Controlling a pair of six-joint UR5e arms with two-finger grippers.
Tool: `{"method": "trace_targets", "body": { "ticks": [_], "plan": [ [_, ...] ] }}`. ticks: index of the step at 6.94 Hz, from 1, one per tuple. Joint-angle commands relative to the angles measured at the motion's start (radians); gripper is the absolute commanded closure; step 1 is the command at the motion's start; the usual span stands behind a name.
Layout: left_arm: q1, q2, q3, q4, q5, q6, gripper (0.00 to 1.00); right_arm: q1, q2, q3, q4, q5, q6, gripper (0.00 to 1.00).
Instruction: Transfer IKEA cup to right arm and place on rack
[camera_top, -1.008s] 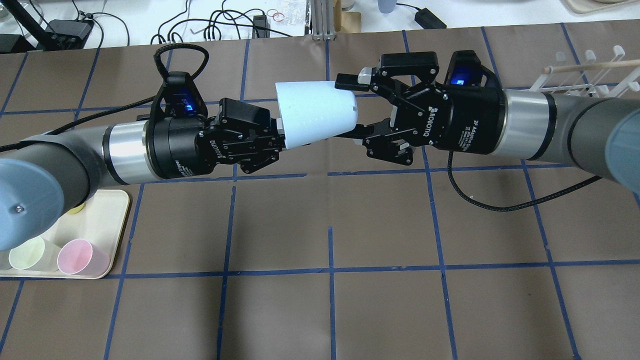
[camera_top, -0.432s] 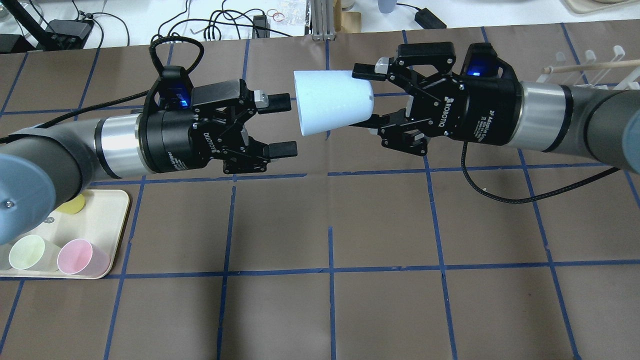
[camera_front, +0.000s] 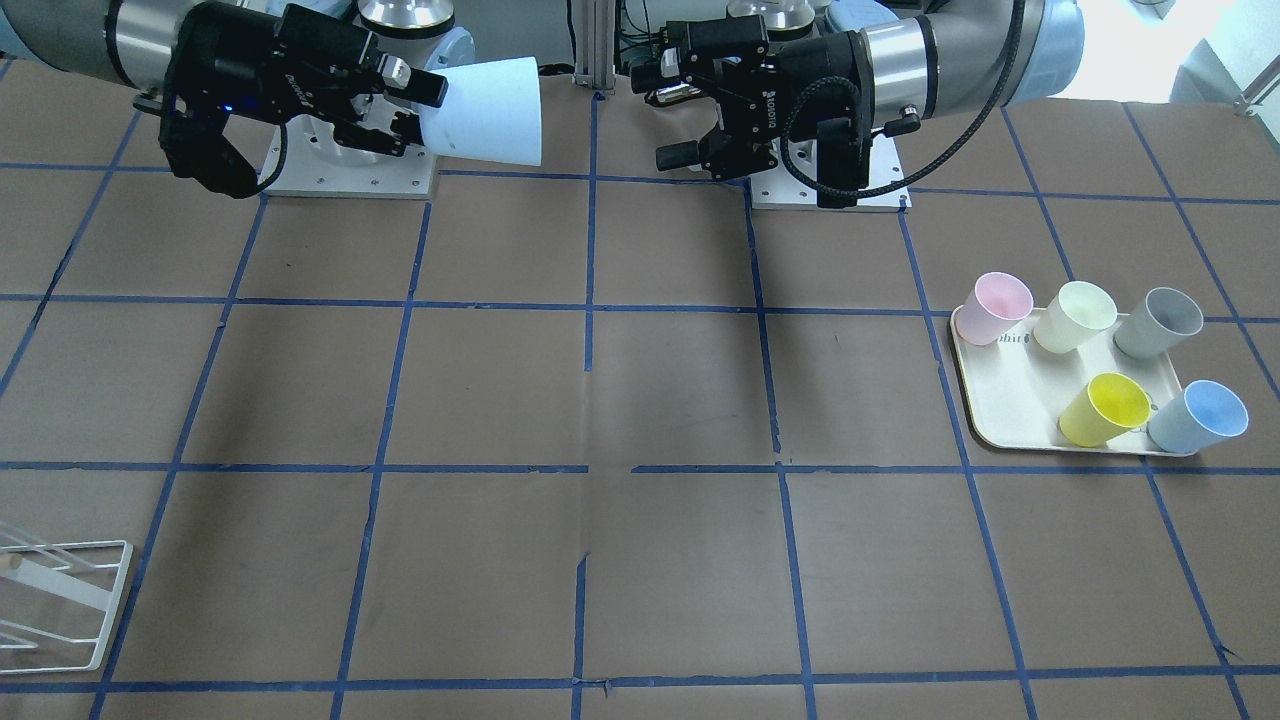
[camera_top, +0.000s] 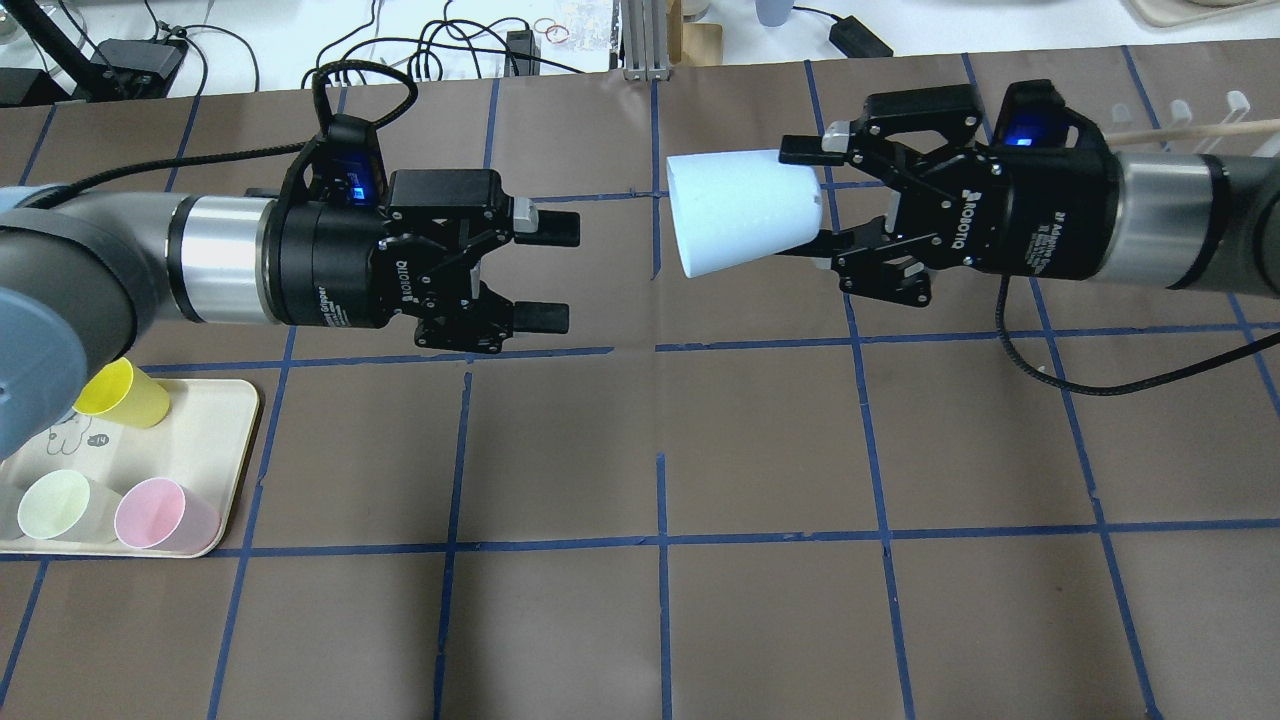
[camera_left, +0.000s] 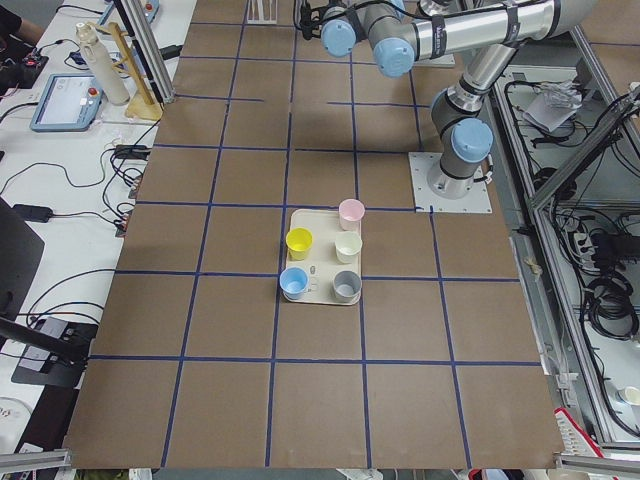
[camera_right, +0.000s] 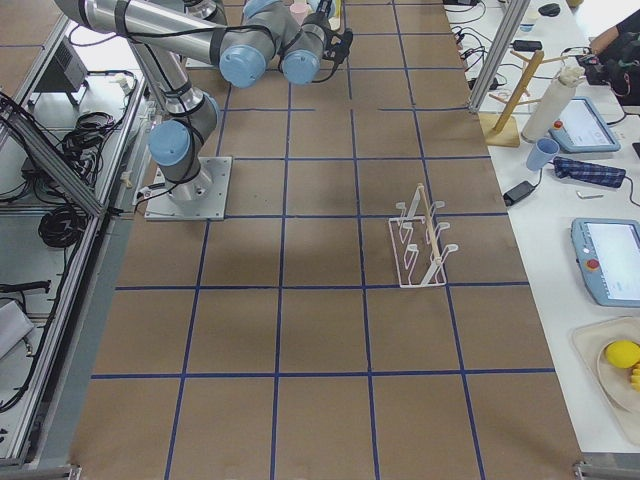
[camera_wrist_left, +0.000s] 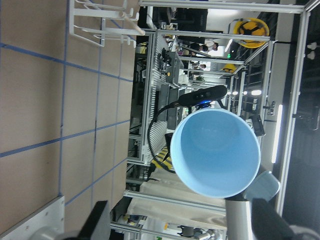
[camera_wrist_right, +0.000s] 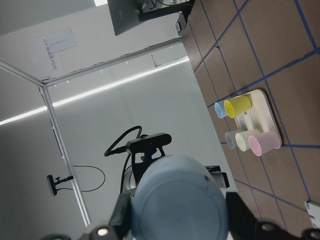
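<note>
My right gripper (camera_top: 808, 205) is shut on the narrow base end of the pale light-blue IKEA cup (camera_top: 735, 212), which it holds on its side above the table with the mouth toward my left arm. In the front view the cup (camera_front: 490, 110) juts out of the right gripper (camera_front: 420, 108). My left gripper (camera_top: 553, 272) is open and empty, a gap away from the cup's mouth. The left wrist view looks into the cup's mouth (camera_wrist_left: 216, 152). The white wire rack (camera_top: 1185, 130) stands at the far right, partly behind the right arm.
A cream tray (camera_front: 1000, 410) on my left holds several cups, among them a second blue one (camera_front: 1200, 418), a yellow one (camera_front: 1105, 408) and a grey one (camera_front: 1160, 320). The rack also shows in the front view (camera_front: 60, 600). Cables and clutter lie beyond the table's far edge.
My left gripper opened, let go of the cup and drew back to the left. My right gripper, shut on the cup, carried it to the right.
</note>
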Motion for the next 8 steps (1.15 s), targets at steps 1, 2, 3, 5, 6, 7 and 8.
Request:
{"method": "trace_targets", "body": {
  "ticks": [1, 2, 3, 5, 6, 7, 8],
  "plan": [
    [-0.004, -0.010, 0.004, 0.262, 0.415, -0.082, 0.00, -0.067, 0.000, -0.148, -0.054, -0.285, 0.078, 0.83],
    [-0.004, -0.022, 0.025, 0.319, 0.542, -0.082, 0.00, -0.084, 0.000, -0.180, -0.127, -0.451, 0.078, 0.83],
    [-0.010, -0.051, 0.072, 0.344, 0.726, -0.083, 0.00, -0.084, -0.001, -0.184, -0.269, -0.641, 0.081, 0.83],
    [-0.115, -0.116, 0.242, 0.323, 1.025, -0.092, 0.00, -0.084, 0.002, -0.185, -0.481, -0.858, 0.149, 0.82],
    [-0.194, -0.149, 0.310, 0.294, 1.115, -0.184, 0.00, -0.084, 0.009, -0.184, -0.586, -0.956, 0.164, 0.82],
    [-0.225, -0.160, 0.338, 0.293, 1.130, -0.257, 0.00, -0.084, 0.029, -0.184, -0.695, -1.064, 0.154, 0.82],
    [-0.225, -0.155, 0.321, 0.301, 1.133, -0.279, 0.00, -0.084, 0.064, -0.184, -0.805, -1.130, 0.146, 0.82]
  ]
}}
